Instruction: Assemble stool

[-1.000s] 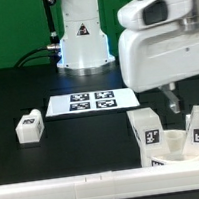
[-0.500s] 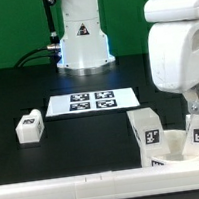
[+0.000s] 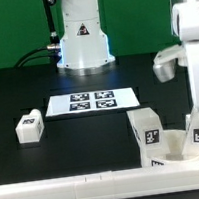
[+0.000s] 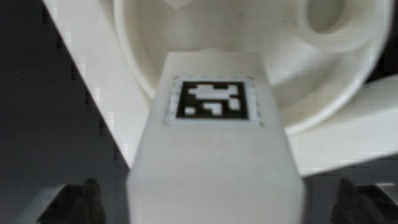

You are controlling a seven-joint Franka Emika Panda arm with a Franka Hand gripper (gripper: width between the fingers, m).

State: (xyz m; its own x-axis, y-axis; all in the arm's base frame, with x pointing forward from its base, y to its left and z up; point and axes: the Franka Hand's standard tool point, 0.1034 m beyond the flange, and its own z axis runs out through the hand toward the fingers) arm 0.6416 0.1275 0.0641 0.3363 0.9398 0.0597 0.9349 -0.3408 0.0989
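Currently: arm [image 3: 192,66] low over the cluster of stool parts at about 4 o'clock on the worktop [image 3: 45,79], exterior view. Jaws wide apart.

Wrist view: one tagged leg [image 4: 214,140] runs between the fingertips [image 4: 75,205]. There is a dark gap on either side of it, so nothing is held. Behind that leg is the round seat [image 4: 320,110], its hollow showing. The leg looks to stand in a socket of the seat, but I cannot confirm it.

Exterior view: a second tagged leg [image 3: 148,130] stands in the same cluster, at 9 o'clock of the arm. A lone leg [image 3: 30,126] sits well apart, at 8 o'clock of the marker board [image 3: 93,101]. Long white rail [image 3: 88,187] along the worktop's edge at 6 o'clock.

Step in hand, as I judge it: lined up to grip a leg already in the seat and screw it in further, grasp not yet made. Two legs look seated in sockets, so assembly seems well along.

Next move calls for a short descent with the leg kept centred, then closing squarely on its flat sides. The parts crowd close, so a fingertip could nudge the seat or a neighbouring leg. Once gripped, the leg needs turning in its socket.
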